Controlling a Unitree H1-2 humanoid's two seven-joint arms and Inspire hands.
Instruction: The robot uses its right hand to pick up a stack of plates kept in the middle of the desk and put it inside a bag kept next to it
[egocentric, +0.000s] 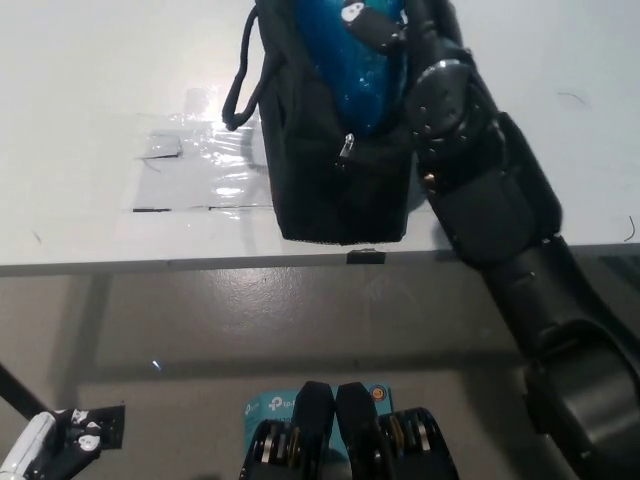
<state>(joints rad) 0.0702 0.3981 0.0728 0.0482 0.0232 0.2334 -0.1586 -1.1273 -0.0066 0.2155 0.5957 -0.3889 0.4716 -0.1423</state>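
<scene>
A black bag (330, 175) stands open near the front edge of the white desk (100, 120). A stack of shiny blue plates (345, 55) sits on edge in the bag's mouth, its lower part inside. My black right hand (385, 22) is at the top of the picture, closed on the stack's upper right side, partly cut off by the frame. The right arm runs across the bag's right side. My white left hand (40, 450) rests low at the bottom left, below the desk, only partly in view.
A patch of clear tape (200, 165) shines on the desk left of the bag. The bag's black handle loop (245, 75) sticks out to its left. Grey floor (300, 320) lies below the desk edge.
</scene>
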